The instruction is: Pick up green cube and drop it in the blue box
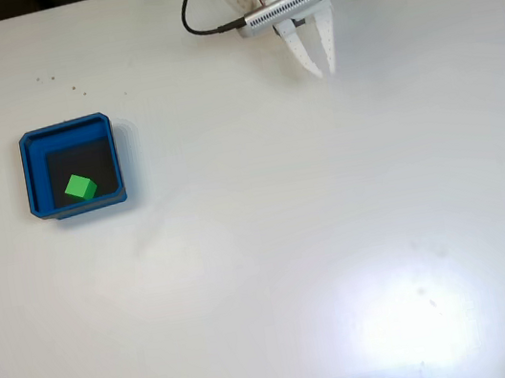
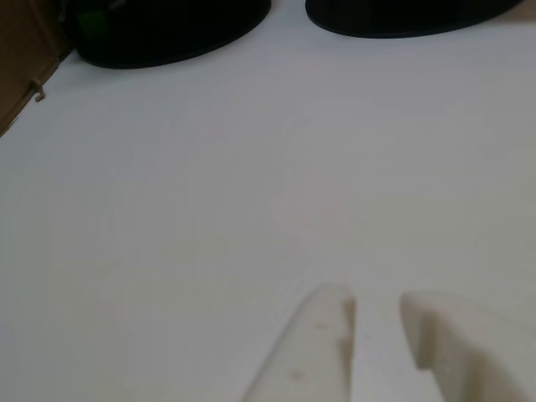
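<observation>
Already the cube [image 1: 80,187] lies inside the box [image 1: 34,177], on the dark floor, near the middle of the lower wall as the fixed view shows it. It sits a little turned against the walls and seems close to the lower wall, but whether it touches I cannot tell. The box stands on the left part of the white table [image 1: 271,244], well apart from the arm.

The gripper [image 1: 319,66] is at the top of the fixed view, near the far edge of the table, pointing down toward the middle. Its jaws stand slightly parted, with only a narrow gap between the tips, and they hold nothing. The other view shows the same: two pale fingers [image 2: 314,352] with a small gap and only bare table between them and ahead of them.

Judging from this, the task looks finished, since the cube is in the box and the gripper is away from it.

About handling, the cube looks small, rigid and light, probably plastic or foam, with plain flat faces. It should not be fragile, and a drop into the box should not harm it. The smooth faces may slip a little, so a hold across two opposite flat faces, near the middle of the height, seems safest. Because it lies turned and near a wall, the jaws would need to turn to match its faces, and the wall could block one finger.
</observation>
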Motion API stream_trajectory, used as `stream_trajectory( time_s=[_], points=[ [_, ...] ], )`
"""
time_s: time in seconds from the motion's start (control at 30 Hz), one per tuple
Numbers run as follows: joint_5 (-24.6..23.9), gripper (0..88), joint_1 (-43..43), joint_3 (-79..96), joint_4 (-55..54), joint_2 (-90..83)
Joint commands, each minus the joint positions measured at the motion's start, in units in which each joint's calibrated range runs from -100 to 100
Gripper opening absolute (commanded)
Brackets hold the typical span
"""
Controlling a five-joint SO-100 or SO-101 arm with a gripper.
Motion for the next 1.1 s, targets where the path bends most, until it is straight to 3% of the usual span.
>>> stream_trajectory(
  time_s=[0.0,1.07],
  points=[
    [0.78,1.2,-0.21,0.36,-0.90,-1.00],
    [0.54,1.2,0.01,0.27,-0.90,-1.00]
  ],
)
